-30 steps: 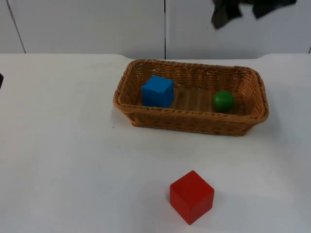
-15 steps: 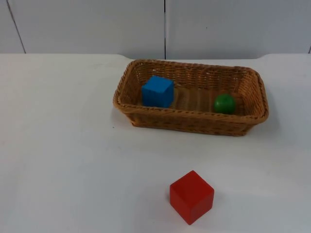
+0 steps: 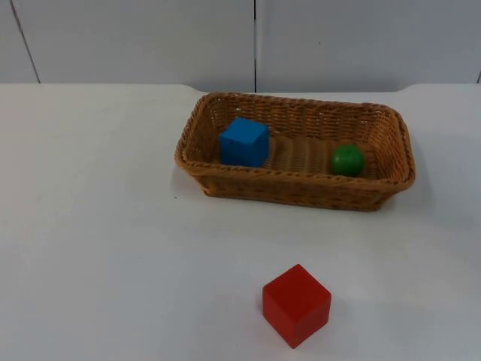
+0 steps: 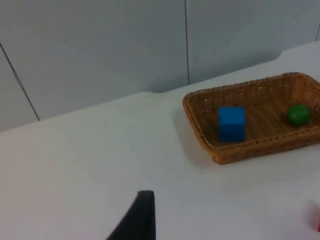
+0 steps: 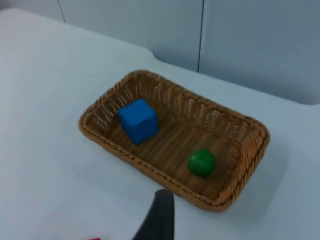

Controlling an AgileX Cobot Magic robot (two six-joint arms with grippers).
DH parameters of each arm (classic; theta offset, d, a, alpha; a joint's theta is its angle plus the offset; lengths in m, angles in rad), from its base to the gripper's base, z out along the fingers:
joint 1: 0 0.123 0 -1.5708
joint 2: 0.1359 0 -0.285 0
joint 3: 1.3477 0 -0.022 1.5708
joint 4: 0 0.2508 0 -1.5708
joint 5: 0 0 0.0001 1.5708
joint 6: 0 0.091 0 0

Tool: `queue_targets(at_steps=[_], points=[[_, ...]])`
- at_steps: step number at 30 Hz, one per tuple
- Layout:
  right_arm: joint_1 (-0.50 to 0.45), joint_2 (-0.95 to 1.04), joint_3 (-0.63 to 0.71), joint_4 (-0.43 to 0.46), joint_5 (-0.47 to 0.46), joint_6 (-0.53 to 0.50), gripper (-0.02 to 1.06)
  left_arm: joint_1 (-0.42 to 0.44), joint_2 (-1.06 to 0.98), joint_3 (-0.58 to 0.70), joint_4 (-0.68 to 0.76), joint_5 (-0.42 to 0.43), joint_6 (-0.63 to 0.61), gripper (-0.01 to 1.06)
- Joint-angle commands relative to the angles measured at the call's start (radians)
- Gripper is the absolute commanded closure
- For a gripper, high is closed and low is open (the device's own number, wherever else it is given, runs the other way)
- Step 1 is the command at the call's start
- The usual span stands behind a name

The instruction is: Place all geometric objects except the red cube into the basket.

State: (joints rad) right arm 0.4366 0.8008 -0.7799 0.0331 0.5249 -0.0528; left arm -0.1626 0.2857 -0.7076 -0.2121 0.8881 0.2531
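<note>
A wicker basket stands at the back of the table, right of centre. Inside it, a blue cube rests at the left end and a green ball at the right end. The red cube sits alone on the table near the front edge, well in front of the basket. My left gripper is held high over the table's left side, looking across at the basket with the blue cube and ball. My right gripper hovers high, back from the basket, holding nothing.
White table top stretches wide to the left of and in front of the basket. The grey partition wall closes off the back.
The right arm, seen at the upper right edge a second ago, has pulled back out of the top view. The green ball has settled slightly; cubes and basket are unmoved.
</note>
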Motion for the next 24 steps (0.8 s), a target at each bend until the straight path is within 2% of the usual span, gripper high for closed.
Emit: queue_targets(at_steps=[1,3,6,10,12,14,15,20,24], points=[[0.006,-0.125,0.054,0.004,0.017,-0.001,0.26,0.002,-0.08,0.008,0.011,0.032,-0.004,0.0],[0.006,-0.161,0.066,0.004,0.031,-0.001,0.26,0.002,-0.108,0.011,0.011,0.042,-0.007,0.0],[0.006,-0.28,0.094,0.004,0.105,-0.001,0.26,0.002,-0.202,0.039,0.04,0.072,-0.012,0.0],[0.006,-0.383,0.133,0.002,0.162,0.018,0.26,0.002,-0.285,0.085,0.069,0.077,-0.083,0.0],[0.006,-0.443,0.151,0.0,0.207,0.022,0.26,0.002,-0.286,0.11,0.096,0.088,-0.129,0.0],[0.006,-0.503,0.166,-0.001,0.263,0.022,0.26,0.002,-0.286,0.117,0.12,0.135,-0.149,0.0],[0.006,-0.503,0.166,-0.001,0.263,0.022,0.26,0.002,-0.286,0.117,0.12,0.135,-0.149,0.0],[0.006,-0.63,0.184,-0.01,0.412,0.038,0.26,0.002,-0.286,0.123,0.127,0.207,-0.192,0.0],[0.006,-0.703,0.184,-0.01,0.471,0.038,0.26,0.002,-0.286,0.125,0.131,0.225,-0.209,0.0]])
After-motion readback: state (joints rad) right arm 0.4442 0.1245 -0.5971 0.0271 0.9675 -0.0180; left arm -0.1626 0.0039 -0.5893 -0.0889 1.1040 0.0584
